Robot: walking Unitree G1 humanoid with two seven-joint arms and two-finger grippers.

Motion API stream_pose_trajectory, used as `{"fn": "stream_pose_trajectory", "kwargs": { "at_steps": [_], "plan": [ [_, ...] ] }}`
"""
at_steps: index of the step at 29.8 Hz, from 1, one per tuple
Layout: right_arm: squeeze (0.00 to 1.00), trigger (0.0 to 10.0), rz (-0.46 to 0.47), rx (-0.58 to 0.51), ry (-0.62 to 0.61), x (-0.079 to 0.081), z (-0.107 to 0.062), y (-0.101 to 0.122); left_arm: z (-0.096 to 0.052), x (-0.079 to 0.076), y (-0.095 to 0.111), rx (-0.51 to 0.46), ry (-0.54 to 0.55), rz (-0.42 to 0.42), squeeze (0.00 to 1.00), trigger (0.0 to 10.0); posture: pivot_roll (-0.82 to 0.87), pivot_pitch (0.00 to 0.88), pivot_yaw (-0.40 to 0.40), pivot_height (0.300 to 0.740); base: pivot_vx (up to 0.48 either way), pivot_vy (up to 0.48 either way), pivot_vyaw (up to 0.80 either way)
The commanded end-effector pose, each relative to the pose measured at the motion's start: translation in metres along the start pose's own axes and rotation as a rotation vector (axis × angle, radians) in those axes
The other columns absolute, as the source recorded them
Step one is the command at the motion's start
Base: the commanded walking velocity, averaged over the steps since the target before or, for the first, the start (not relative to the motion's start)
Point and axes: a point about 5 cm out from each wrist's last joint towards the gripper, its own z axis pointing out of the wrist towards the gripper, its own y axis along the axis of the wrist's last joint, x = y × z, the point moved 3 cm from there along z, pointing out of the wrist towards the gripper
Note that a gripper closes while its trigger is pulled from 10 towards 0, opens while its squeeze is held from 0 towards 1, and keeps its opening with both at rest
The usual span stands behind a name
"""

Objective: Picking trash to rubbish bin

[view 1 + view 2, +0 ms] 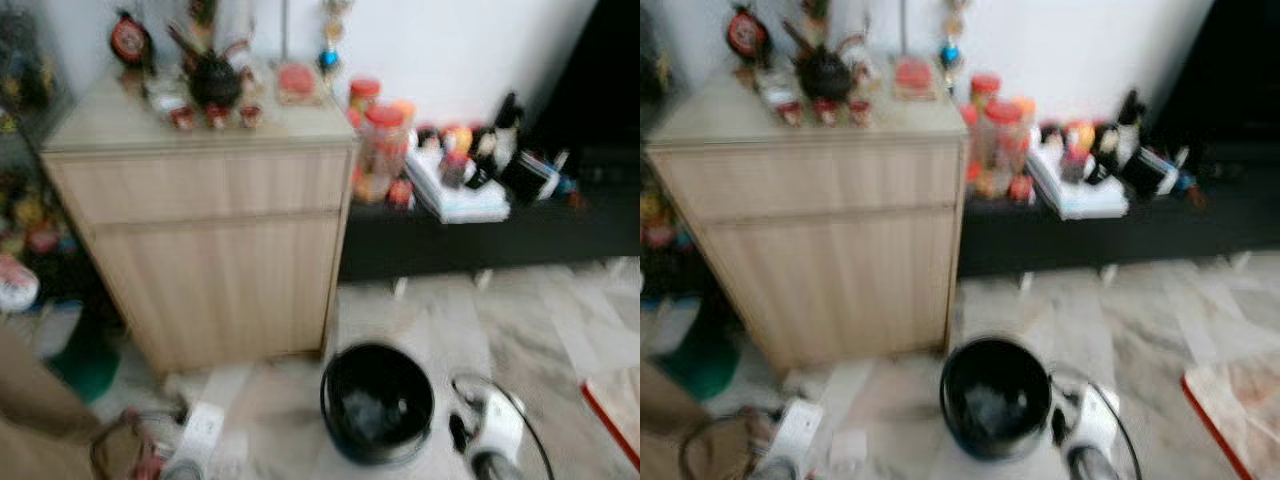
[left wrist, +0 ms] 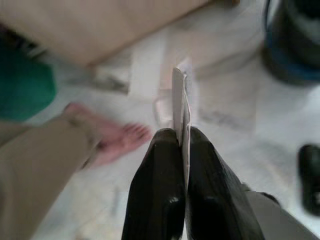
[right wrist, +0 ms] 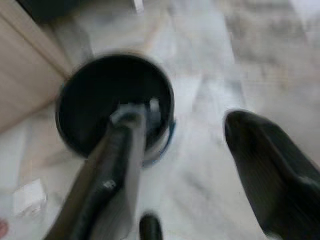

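A round black rubbish bin (image 1: 377,400) stands on the pale marble floor in front of the wooden cabinet, with something pale inside it. In the left wrist view my left gripper (image 2: 181,137) is shut on a thin white piece of paper (image 2: 178,100) that sticks up edge-on between the fingers. This hand is low on the left of the bin (image 2: 295,45). My right gripper (image 3: 185,122) is open just to the right of the bin (image 3: 115,100), with no finger over its mouth. The right arm (image 1: 495,430) is beside the bin's right side.
A person's tan trouser leg (image 1: 30,420) and bare foot (image 2: 117,137) are close to my left hand. The wooden cabinet (image 1: 210,250) holds ornaments. A low black shelf (image 1: 480,235) carries jars. A red-edged mat (image 1: 615,410) lies at right, a green object (image 1: 85,365) at left.
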Motion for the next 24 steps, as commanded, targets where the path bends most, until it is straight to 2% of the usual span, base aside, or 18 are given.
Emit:
{"fn": "stream_pose_trajectory", "kwargs": {
  "at_steps": [1, 14, 21, 24],
  "plan": [
    [0.00, 10.0, 0.023, -0.020, 0.028, 0.012, 0.003, 0.007, 0.001, 0.013, 0.005, -0.018, 0.030, 0.003, 0.00, 10.0, 0.22, 0.000, -0.094, 0.740, 0.364, 0.000, -0.41],
    [0.00, 10.0, 0.034, -0.023, 0.034, 0.014, 0.003, 0.008, 0.004, 0.013, 0.020, -0.063, 0.021, 0.004, 0.00, 10.0, 0.22, 0.000, -0.092, 0.740, 0.368, 0.000, -0.80],
    [0.00, 10.0, 0.031, -0.035, 0.036, 0.014, 0.004, 0.011, 0.004, 0.012, 0.023, -0.081, 0.013, 0.011, 0.00, 10.0, 0.22, 0.000, -0.091, 0.740, 0.356, 0.000, 0.00],
    [0.00, 10.0, 0.031, -0.037, 0.039, 0.014, 0.004, 0.012, 0.004, 0.010, 0.026, -0.102, 0.002, 0.014, 0.00, 10.0, 0.22, 0.000, -0.091, 0.740, 0.086, 0.000, 0.00]
  ]
}}
